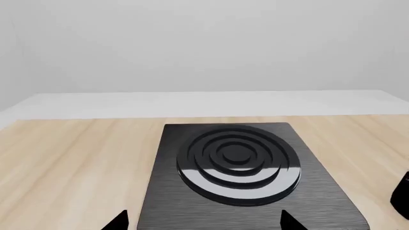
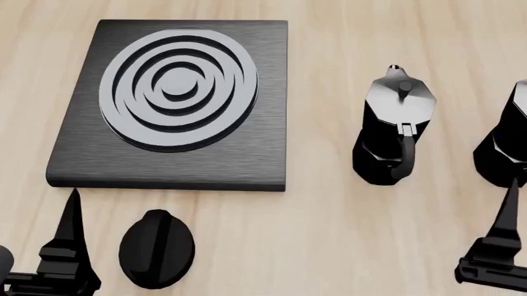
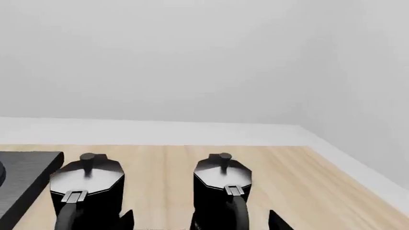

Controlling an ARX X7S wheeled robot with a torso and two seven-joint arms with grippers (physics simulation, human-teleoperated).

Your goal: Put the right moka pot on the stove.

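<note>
The right moka pot (image 3: pixel 222 184), black and faceted with a grey-sheened lid, stands on the wooden table and is cut by the right edge of the head view (image 2: pixel 504 148). My right gripper (image 3: pixel 201 223) is open just in front of it, and the pot's handle sits between the jaws without touching them. One right finger (image 2: pixel 505 219) shows in the head view. The stove (image 2: pixel 177 105) is a flat black slab with raised rings, at the far left. My left gripper (image 1: pixel 204 223) is open and empty at the stove's near edge (image 1: pixel 236 167); one of its fingers (image 2: pixel 73 225) shows in the head view.
The other moka pot (image 2: pixel 395 126) stands between the stove and the right pot, about a pot's width from each; it also shows in the right wrist view (image 3: pixel 86 184). A round black knob (image 2: pixel 157 248) lies in front of the stove. A white wall rises behind the table.
</note>
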